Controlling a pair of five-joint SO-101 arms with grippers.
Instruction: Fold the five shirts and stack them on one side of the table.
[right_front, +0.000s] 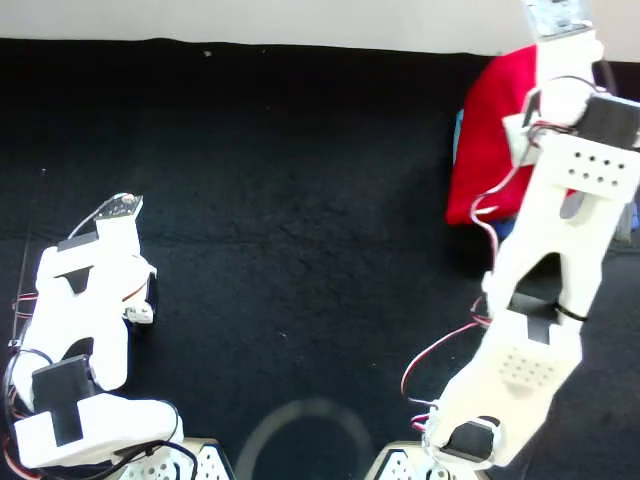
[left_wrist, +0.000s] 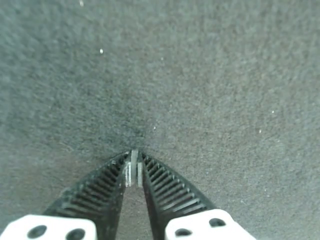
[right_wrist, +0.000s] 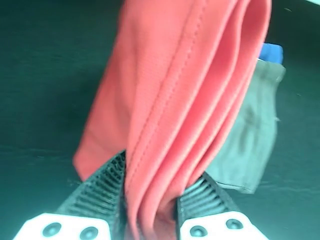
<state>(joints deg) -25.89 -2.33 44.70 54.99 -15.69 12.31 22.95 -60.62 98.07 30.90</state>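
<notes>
Right gripper (right_wrist: 160, 167) was clamped on the folded red shirt (right_wrist: 185, 75). Left gripper (left_wrist: 133, 160) was closed. Advised: align the edges over the grey shirt (right_wrist: 250, 135), lower flat, then release.

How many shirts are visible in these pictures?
3. The red shirt is gripped by the right hand at the table's right side; a grey shirt lies under it; a blue shirt peeks out beyond. More may be hidden.

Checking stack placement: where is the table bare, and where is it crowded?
Bare black cloth spans the middle, between the left arm and the right arm. Crowded far right, where the right gripper clamps the red shirt over grey cloth.
</notes>
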